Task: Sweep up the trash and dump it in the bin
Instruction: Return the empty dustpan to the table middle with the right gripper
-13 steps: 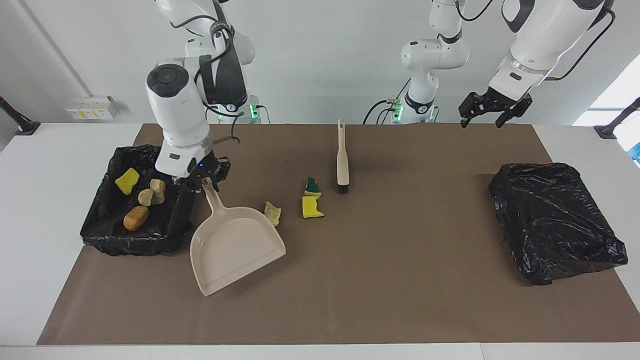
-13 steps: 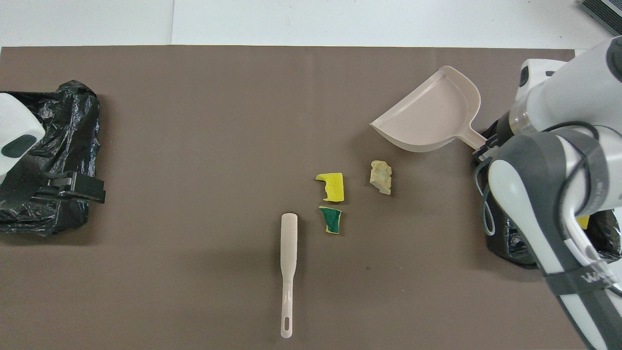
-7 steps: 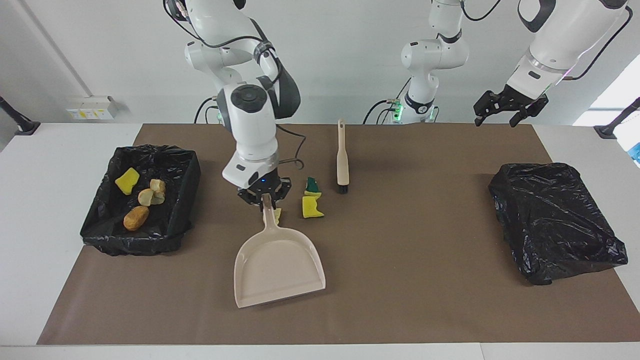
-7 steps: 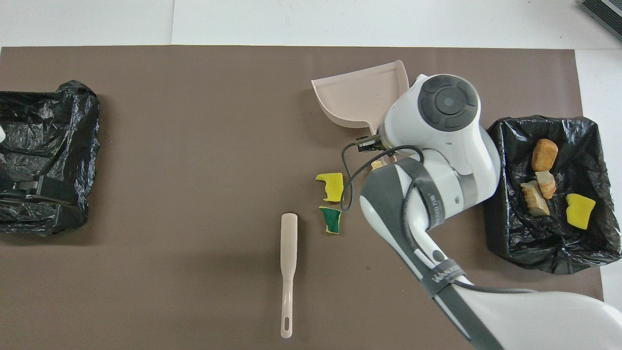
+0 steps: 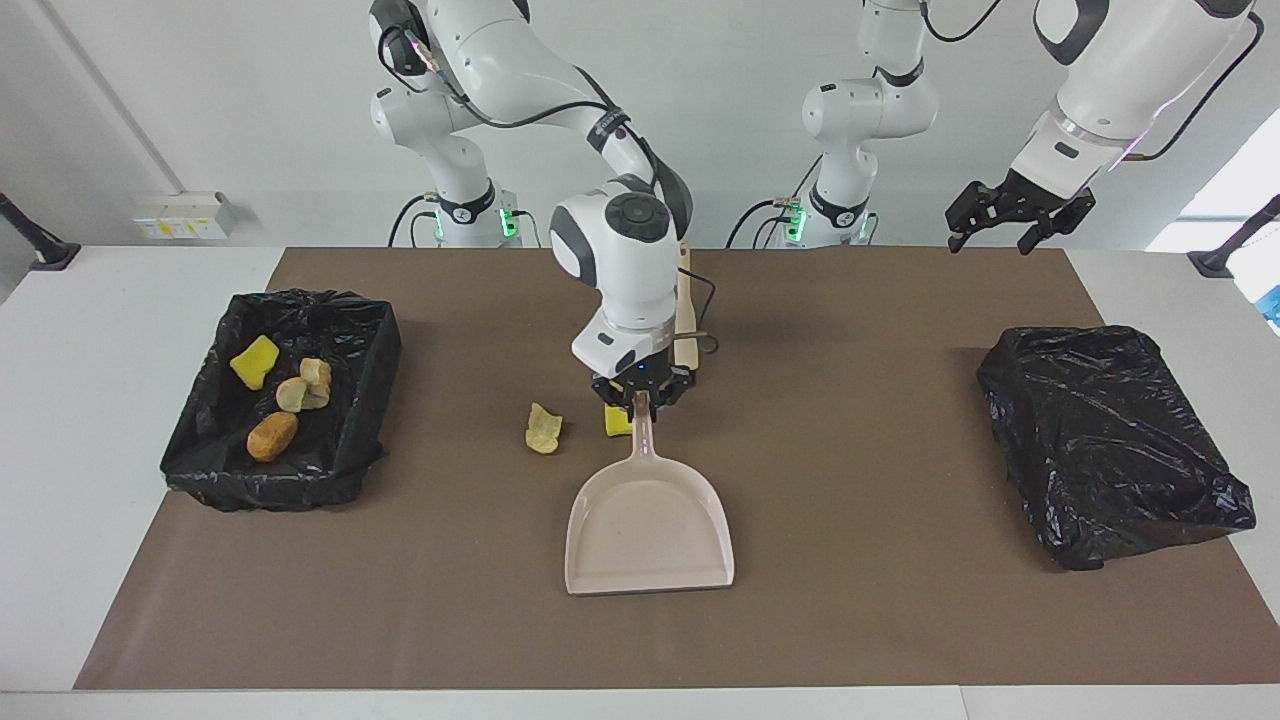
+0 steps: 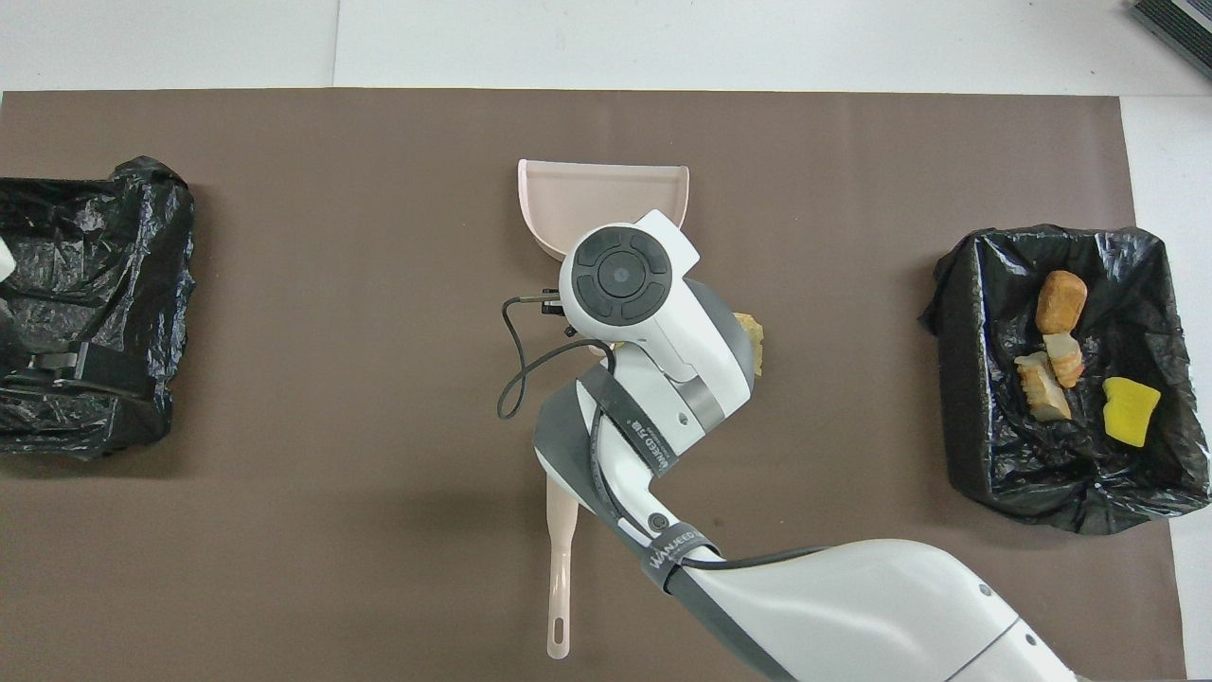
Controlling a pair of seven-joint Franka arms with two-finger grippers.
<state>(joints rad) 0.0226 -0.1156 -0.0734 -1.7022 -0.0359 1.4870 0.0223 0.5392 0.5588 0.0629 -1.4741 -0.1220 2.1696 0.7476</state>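
Step in hand: the right gripper (image 5: 641, 398), clamped on the dustpan (image 5: 648, 520) handle, holds the pan at the centre of the frame, its open lip toward the lower edge.
Scraps on the mat: a pale lump (image 5: 543, 428) just left of the handle; a yellow sponge piece (image 5: 614, 421) peeks out under the gripper. Others may be hidden by the arm.
Brush (image 6: 560, 568): one, lower centre of the overhead frame, untouched.
Left gripper (image 5: 1018, 216): waits upper right, jaws spread, holding nothing.
Bins: two; the open bin (image 5: 370, 330) at left holds four scraps, the bagged bin (image 5: 1110, 440) at right shows none.
Next move, likely: set the pan down facing away from the scraps, then fetch the brush.
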